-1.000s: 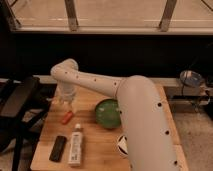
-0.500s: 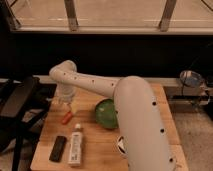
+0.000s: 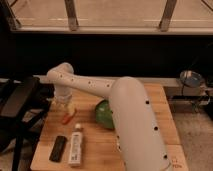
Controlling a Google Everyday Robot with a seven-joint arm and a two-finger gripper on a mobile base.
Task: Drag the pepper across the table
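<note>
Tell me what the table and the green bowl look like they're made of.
Table: light wood, matte, with plank seams visible. Green bowl: probably plastic or glazed ceramic, judging by its smooth, even colour. The gripper hangs just above the pepper, beside the bowl.

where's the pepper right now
In the camera view the pepper lies on the left part of the table, just below the gripper, left of the green bowl and above the white bottle.

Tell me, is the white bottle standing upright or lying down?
Lying down: the bottle rests its long side on the table, beside the remote. The hand is over the pepper.
</note>
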